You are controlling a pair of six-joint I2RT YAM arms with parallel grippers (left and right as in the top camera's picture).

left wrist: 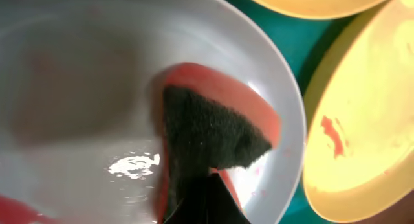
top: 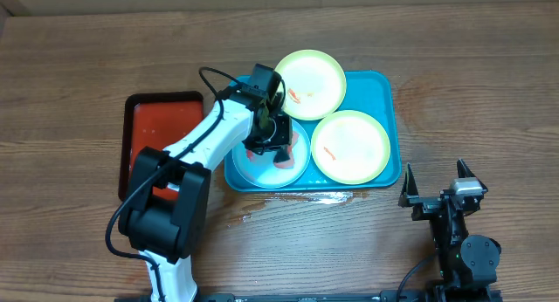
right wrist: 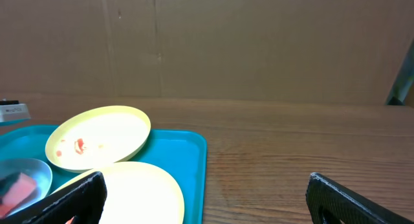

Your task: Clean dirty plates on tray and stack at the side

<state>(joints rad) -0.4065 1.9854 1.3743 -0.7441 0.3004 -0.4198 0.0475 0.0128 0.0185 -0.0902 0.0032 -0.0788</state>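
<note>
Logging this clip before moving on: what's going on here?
The left pincer is shut on a sponge, holding it against the light blue plate in the turquoise tray. Two yellow-green plates beside it show orange-red smears. The right pincer sits open off to the side, holding nothing. No plate is stacked aside yet.

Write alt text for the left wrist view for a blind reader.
An orange sponge with a dark green scouring face, pinched in the left gripper, rests on a pale blue plate. Two yellow plates lie to the right on the turquoise tray, the lower one smeared red.
</note>
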